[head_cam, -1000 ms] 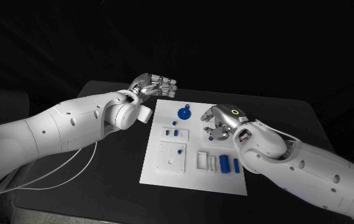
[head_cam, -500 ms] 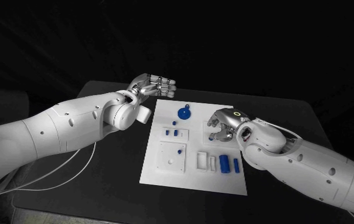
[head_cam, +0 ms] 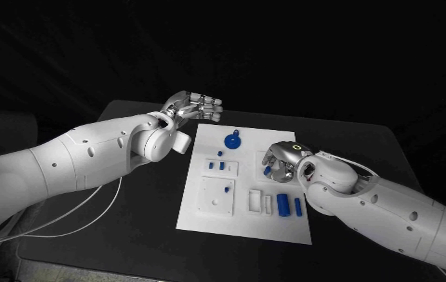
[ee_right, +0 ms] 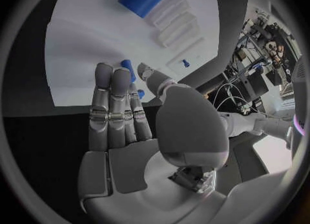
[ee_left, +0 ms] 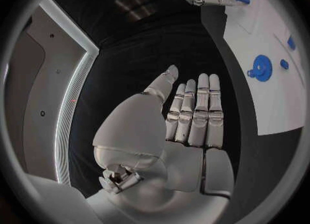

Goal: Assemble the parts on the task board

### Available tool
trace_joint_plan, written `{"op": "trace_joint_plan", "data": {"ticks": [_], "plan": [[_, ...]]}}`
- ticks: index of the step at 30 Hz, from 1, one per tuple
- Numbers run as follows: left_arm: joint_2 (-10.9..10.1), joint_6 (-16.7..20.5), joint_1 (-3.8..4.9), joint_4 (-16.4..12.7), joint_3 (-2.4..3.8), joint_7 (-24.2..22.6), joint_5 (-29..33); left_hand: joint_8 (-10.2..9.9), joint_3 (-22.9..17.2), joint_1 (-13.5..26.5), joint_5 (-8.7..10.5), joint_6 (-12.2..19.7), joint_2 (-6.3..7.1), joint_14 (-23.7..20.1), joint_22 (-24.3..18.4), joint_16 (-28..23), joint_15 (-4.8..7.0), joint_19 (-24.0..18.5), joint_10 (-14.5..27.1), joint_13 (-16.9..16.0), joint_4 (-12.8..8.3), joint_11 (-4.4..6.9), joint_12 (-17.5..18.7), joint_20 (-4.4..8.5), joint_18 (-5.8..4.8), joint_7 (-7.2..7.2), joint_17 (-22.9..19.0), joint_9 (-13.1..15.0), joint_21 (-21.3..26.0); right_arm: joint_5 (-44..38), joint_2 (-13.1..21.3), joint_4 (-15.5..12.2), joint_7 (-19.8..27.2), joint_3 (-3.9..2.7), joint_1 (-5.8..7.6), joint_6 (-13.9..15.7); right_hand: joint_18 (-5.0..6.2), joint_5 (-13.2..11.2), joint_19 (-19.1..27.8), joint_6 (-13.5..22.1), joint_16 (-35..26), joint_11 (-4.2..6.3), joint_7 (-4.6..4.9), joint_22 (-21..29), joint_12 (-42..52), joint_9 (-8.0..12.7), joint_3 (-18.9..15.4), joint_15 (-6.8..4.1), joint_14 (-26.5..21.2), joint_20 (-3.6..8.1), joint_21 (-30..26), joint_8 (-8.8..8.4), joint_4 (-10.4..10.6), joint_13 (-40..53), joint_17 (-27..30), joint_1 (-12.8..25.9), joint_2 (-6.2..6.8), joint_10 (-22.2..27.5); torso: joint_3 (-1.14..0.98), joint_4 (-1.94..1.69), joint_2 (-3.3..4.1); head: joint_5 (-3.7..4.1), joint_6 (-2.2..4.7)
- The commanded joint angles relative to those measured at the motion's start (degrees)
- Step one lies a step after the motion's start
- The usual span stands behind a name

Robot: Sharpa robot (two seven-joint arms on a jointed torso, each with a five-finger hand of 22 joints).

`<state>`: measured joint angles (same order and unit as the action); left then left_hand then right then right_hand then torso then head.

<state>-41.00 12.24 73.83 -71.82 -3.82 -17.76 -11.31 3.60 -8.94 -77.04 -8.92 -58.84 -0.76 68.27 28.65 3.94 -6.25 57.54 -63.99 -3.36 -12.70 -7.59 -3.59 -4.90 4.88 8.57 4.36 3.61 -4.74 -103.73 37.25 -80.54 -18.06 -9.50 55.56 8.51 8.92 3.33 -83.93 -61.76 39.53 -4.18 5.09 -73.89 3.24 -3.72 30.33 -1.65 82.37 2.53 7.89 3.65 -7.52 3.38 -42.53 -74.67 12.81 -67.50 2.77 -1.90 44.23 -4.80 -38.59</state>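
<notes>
Far left of the head view: a thin white cable (head_cam: 69, 221) trailing over the black table (head_cam: 139, 237) under the left arm

Left hand (head_cam: 193, 109) raised above the table just beyond the board's far left corner, touching nothing; in its wrist view, fingers (ee_left: 194, 111) straight, side by side and pressed together, thumb set slightly apart, nothing held

White task board (head_cam: 214, 221) lying flat in the middle of the table

On the board, left to right:
- blue round gear-like disc (head_cam: 232, 143) near the far edge; seen also in the left wrist view (ee_left: 261, 68) with a small blue piece just beside it
- tiny blue piece (head_cam: 219, 154) just nearer than the disc
- two small blue pegs (head_cam: 216, 165) standing side by side in a raised white block
- larger white square block (head_cam: 218, 197) below that, near the left edge
- narrow white slotted pieces (head_cam: 256, 202) toward the near edge
- blue cylinder (head_cam: 282, 204) just right of them
- slimmer blue bar (head_cam: 298, 206) beside it, close to the right forearm

Right hand (head_cam: 281, 163) low over the right middle of the board; in its wrist view, fingers (ee_right: 115, 107) straight and close together, thumb tip near a small blue piece (ee_right: 128, 70) on the board; contact with that piece: cannot tell
</notes>
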Motion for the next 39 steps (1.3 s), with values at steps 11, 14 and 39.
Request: {"op": "trace_joint_plan", "data": {"ticks": [11,14,39], "plan": [[0.07,-0.88,0.07,-0.02,0.04,-0.24,0.38,0.05,-0.06,-0.01,0.20,0.28,0.14,-0.33,-0.32,-0.17,0.09,0.30,0.43,0.02,0.31,0.04,0.05,-0.12,-0.71,-0.02,0.05,0.03,-0.25,-1.65,-0.89,1.02,0.84,0.87,-0.07,-0.07,-1.17,-0.41,-1.19,-2.34,0.49,0.54,0.43,-2.07,0.11,0.03,6.94,-0.58,0.09,0.87,0.96,-0.05,-0.63,0.02,-0.73,1.31,-0.88,-2.43,0.05,-0.01,-0.02,-0.11,-0.22],[0.08,-0.88,0.07,-0.02,0.04,-0.21,0.38,0.05,-0.05,0.04,0.21,0.29,0.10,-0.32,-0.41,-0.17,0.10,0.31,0.43,0.02,0.38,0.05,0.06,-0.13,-0.71,-0.03,0.06,0.03,-0.28,-1.78,-0.99,1.12,0.66,0.93,-0.07,0.67,-1.31,-0.42,-1.40,-3.41,0.68,0.91,0.75,-2.31,0.17,-0.05,7.86,-0.67,0.36,1.02,1.98,0.10,-0.78,0.09,-0.89,0.87,-1.68,-3.99,0.03,0.02,-0.02,-0.10,-0.30],[-0.09,-0.93,0.07,0.24,0.03,0.01,0.38,0.05,-0.05,0.04,0.21,0.29,0.10,-0.32,-0.41,-0.17,0.10,0.31,0.43,0.02,0.38,0.05,0.06,-0.13,-0.71,-0.03,0.06,0.03,-0.28,-3.54,-1.20,1.17,-1.55,1.09,-0.07,6.38,-2.81,-0.49,-1.64,-10.82,-0.01,2.89,-0.47,-2.95,0.19,-0.32,6.57,-2.18,1.17,2.63,7.27,0.01,-3.22,0.25,-1.44,0.90,-5.64,-10.33,0.06,0.01,-0.08,0.01,-0.25]]}}
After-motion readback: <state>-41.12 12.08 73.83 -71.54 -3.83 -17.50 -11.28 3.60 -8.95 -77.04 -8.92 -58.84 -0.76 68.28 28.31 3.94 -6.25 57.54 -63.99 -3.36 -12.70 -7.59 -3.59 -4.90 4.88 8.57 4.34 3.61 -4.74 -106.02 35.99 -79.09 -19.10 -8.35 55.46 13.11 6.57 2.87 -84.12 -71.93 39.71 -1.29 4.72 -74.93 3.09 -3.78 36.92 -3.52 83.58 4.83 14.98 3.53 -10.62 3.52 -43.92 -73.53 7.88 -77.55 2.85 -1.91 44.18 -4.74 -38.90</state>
